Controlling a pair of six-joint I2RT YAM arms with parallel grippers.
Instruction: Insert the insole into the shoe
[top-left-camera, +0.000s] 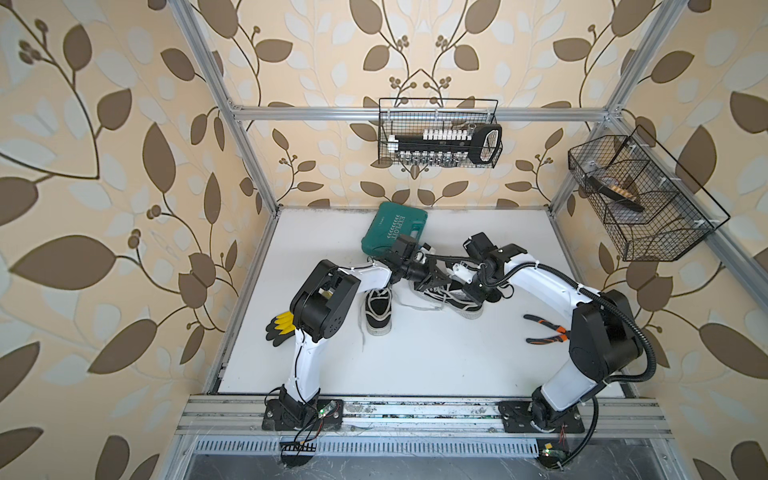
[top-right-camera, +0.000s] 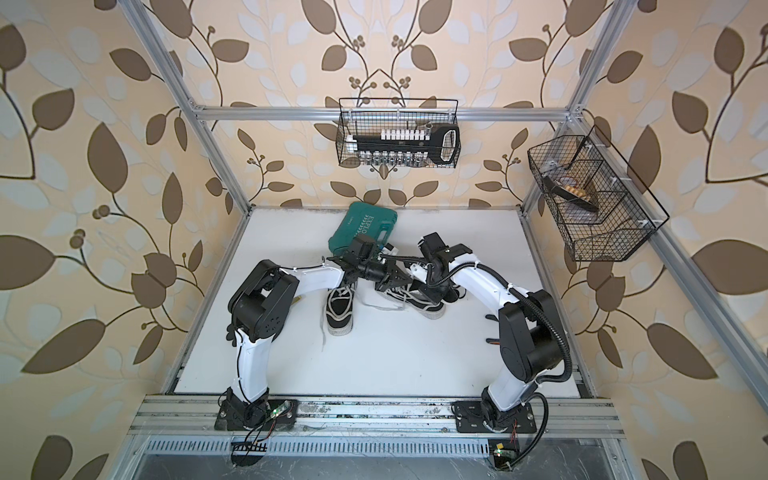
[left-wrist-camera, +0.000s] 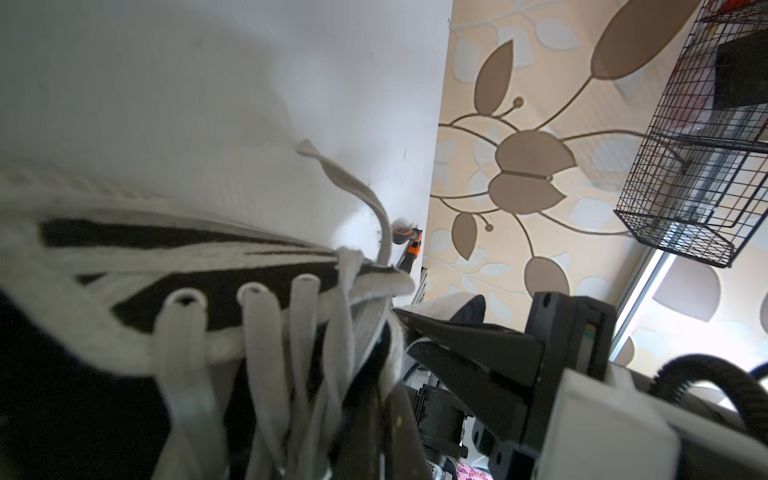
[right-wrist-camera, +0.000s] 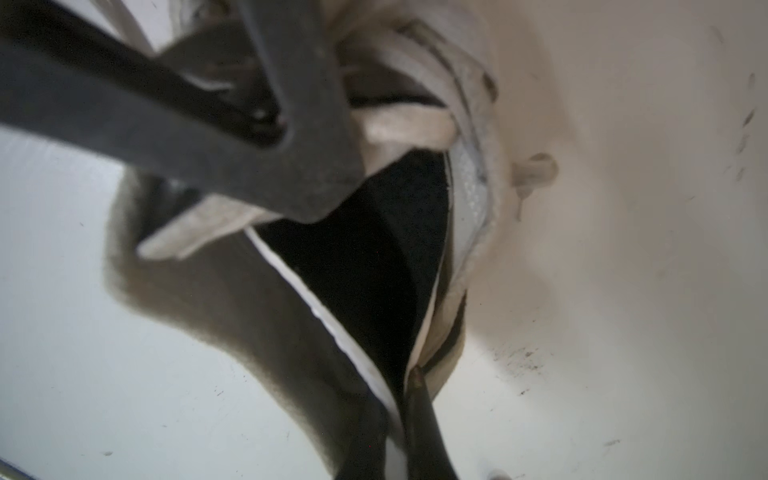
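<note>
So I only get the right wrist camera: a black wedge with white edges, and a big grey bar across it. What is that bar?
Observer: The left gripper, shut on the shoe near its laces.
Operator: And the wedge?
Observer: The insole, pinched by the right gripper; from above, that shoe lies in the middle of the table.
Operator: Only one shoe?
Observer: No, a second shoe stands upright beside the left arm.

Both arms reach inward, left pincer (top-left-camera: 437, 277) and right pincer (top-left-camera: 478, 293) closed.
</note>
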